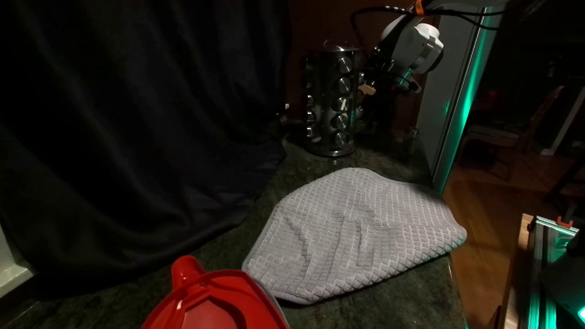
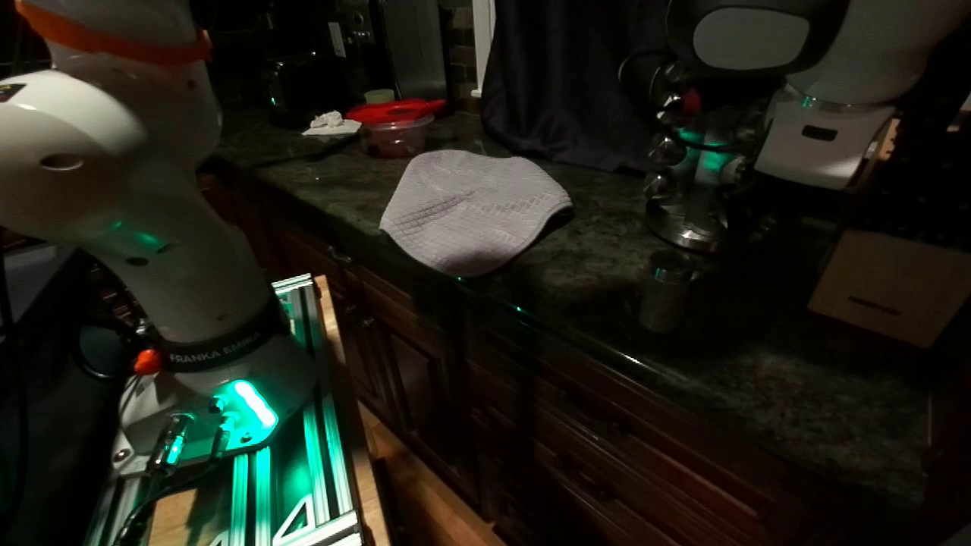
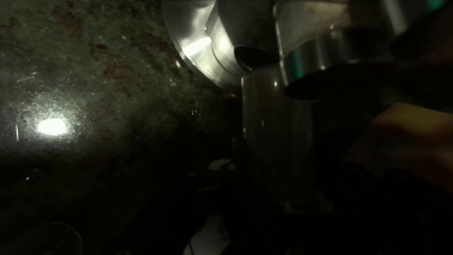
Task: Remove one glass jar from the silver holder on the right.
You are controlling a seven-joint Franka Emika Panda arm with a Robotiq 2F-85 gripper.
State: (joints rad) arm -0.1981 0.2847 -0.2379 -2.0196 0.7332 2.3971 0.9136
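While the silver holder stands upright on the counter, a glass jar shows just beside its bright round foot in the wrist view. The jar's long axis runs from the jaws towards the holder: one rounded end points at the holder's column, the other sinks into darkness where the jaws are. These look clenched on that darker end, though shadow hides the contact itself. Whether the rounded end is wholly free of its slot, I cannot tell. The single arm comes in at the holder's side away from the grey cloth, so the coming pull most likely wants to run straight back along the jar's axis, away from the holder; a neighbouring jar in the holder overlaps the rounded end in the wrist view and could be knocked by a tilt.

The jar is clear glass with a fine bright edge, dim inside; its neighbour wears a smooth, mirror-like lid. Polished metal makes up the holder, tall and round, studded with lids. Near its foot, on the counter, stands a see-through cylinder; on the holder's side opposite the cloth is a wood-coloured block. The cloth is soft-looking, with a quilted grid.
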